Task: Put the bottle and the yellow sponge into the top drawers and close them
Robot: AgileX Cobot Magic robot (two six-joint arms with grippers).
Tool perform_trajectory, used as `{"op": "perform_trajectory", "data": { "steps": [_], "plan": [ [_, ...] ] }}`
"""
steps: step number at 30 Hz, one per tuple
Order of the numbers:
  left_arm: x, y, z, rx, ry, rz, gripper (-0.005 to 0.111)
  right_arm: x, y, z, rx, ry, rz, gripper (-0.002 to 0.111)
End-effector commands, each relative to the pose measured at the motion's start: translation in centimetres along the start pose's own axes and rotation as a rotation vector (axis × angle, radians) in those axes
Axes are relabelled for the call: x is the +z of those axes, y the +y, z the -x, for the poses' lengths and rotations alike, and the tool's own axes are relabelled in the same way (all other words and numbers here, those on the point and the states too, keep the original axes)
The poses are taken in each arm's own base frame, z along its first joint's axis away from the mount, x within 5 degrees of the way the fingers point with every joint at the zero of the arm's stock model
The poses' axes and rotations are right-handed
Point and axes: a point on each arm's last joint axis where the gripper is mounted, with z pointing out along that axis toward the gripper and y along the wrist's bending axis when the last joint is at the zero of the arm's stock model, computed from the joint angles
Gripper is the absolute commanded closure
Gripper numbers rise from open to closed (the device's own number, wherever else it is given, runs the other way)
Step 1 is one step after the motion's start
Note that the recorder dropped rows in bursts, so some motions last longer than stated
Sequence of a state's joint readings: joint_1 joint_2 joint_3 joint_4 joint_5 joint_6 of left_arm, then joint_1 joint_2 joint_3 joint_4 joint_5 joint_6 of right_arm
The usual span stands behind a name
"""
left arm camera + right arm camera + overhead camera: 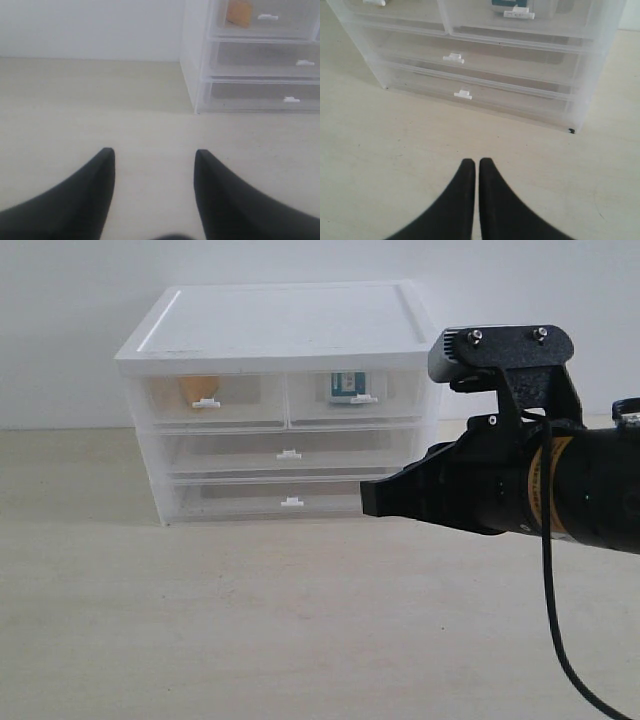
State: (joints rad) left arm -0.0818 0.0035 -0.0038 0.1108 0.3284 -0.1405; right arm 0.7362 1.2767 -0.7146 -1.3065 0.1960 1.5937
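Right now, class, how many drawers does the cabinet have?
4. Top left drawer and top right drawer side by side; middle drawer beneath them; bottom drawer lowest. None appears hidden.

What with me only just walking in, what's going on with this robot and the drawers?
The job looks about done. The yellow sponge lies in the left top drawer, the bottle in the right top drawer, and both look pushed in flush with the cabinet. Neither gripper holds anything: the right gripper is shut in front of the cabinet, the left gripper open above the table beside it.
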Motion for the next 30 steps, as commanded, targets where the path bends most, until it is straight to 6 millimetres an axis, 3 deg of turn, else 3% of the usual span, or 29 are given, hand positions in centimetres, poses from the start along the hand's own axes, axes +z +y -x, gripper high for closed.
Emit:
{"op": "perform_trajectory", "data": {
  "steps": [1, 20, 25, 30],
  "plan": [
    [0.0, 0.0, 0.0, 0.008, -0.007, -0.009, 0.061, -0.2, -0.1, 0.0, -0.003, -0.006, -0.004, 0.108],
    [0.0, 0.0, 0.0, 0.008, -0.007, -0.009, 0.061, -1.0, -0.7, 0.5, 0.020, -0.031, -0.054, 0.108],
    [0.0, 0.0, 0.0, 0.008, -0.007, -0.009, 0.061, -4.8, -0.8, 1.9, 0.088, -0.146, 0.004, 0.108],
    [0.0, 0.0, 0.0, 0.008, -0.007, -0.009, 0.061, -10.6, -2.0, 1.6, 0.122, -0.308, 0.068, 0.108]
  ]
}}
